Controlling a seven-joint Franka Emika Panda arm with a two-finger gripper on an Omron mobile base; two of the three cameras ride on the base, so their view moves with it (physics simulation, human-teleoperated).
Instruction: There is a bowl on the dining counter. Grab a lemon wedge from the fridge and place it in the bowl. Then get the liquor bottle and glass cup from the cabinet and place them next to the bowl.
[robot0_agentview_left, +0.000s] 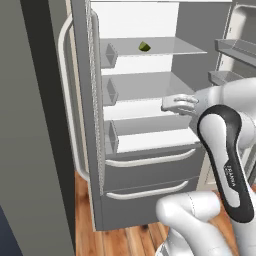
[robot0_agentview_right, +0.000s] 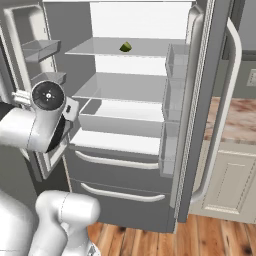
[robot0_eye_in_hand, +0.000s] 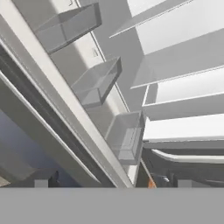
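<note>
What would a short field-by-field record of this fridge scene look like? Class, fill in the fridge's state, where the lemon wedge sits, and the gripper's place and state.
fridge: fridge with both doors swung open, shelves lit, two drawers shut below
lemon wedge: lemon wedge lying alone on the top shelf, untouched
gripper: gripper open and holding nothing, in front of the middle shelves, lower than the wedge
door bins: door bins see-through, nothing visible in them
task stage: wedge not yet picked up
</note>
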